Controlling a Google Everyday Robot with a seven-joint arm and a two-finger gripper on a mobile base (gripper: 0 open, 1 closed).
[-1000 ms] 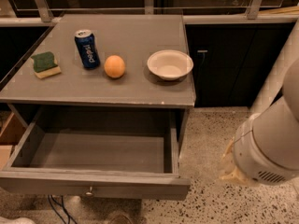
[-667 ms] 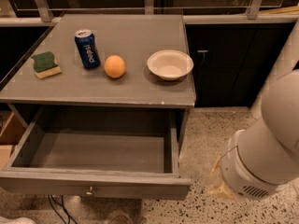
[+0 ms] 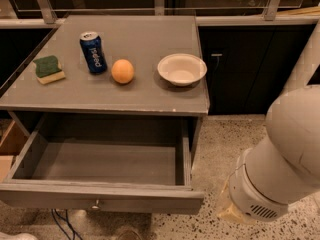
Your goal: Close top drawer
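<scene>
Top drawer (image 3: pixel 100 196) is seen pulled wide open at lower left. The gripper is partly in view by the arm (image 3: pixel 285 159) at lower right, but its opening cannot be told.

the white arm (image 3: pixel 292 144) hung bent at lower right, its round joint (image 3: pixel 252 196) lowest; the end effector lay partly in view.

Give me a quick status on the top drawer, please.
Gripper partly in view; arm low at right. Top drawer pulled wide open, untouched. Nothing seen blocking it.
</scene>
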